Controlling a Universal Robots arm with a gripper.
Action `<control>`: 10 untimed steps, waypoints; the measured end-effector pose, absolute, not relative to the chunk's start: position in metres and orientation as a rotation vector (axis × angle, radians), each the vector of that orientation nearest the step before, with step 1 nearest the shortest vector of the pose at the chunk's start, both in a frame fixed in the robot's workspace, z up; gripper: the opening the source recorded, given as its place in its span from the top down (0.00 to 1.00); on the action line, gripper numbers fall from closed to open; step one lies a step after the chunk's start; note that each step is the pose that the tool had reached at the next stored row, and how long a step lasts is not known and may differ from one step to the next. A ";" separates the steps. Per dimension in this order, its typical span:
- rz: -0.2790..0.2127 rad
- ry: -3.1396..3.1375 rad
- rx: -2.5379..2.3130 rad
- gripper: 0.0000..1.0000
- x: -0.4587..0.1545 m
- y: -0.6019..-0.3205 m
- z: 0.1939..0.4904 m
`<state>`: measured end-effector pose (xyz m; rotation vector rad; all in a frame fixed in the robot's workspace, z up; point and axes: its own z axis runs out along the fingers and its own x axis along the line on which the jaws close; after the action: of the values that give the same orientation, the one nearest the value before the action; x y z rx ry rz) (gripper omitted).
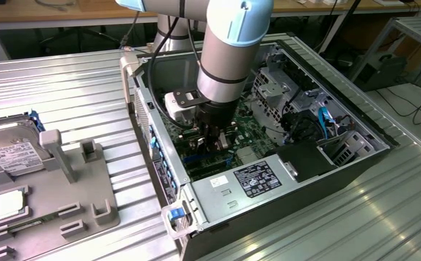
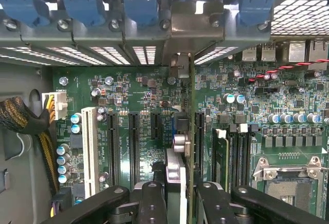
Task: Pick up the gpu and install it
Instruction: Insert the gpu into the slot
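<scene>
Lay at the exterior view's left: a grey moulded holder tray (image 1: 87, 206) bearing a boxy silver hard drive with a white label (image 1: 7, 147) and a small square silver-topped processor chip (image 1: 8, 202). Stood at the centre: an open black-and-silver computer case (image 1: 290, 212), with the black two-fingered gripper (image 1: 214, 133) low inside it. Pinched the thin green expansion card, the gpu (image 1: 222, 142), between both fingers. In the wrist view, showed that gpu (image 2: 174, 170) edge-on over the green motherboard (image 2: 128, 90), in the gripper (image 2: 182, 203), beside a long black slot (image 2: 198, 131); could not tell whether seated. Judged light, stiff and fragile, with a slick board: best taken by the bare upper edge, clear of components and contacts. Ran further right: blue cables (image 1: 325, 119).
</scene>
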<state>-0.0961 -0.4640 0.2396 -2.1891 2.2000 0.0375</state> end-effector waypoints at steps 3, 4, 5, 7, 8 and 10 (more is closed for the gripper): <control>0.037 2.200 -2.189 0.72 -0.096 -0.464 0.240; 0.037 2.200 -2.189 0.72 -0.096 -0.464 0.240; 0.037 2.200 -2.189 0.72 -0.096 -0.464 0.239; 0.037 2.200 -2.190 0.72 -0.096 -0.464 0.238; 0.038 2.200 -2.189 0.72 -0.096 -0.464 0.237; 0.037 2.200 -2.189 0.72 -0.096 -0.464 0.236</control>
<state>-0.0961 -0.4641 0.2365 -2.1894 2.1999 0.0373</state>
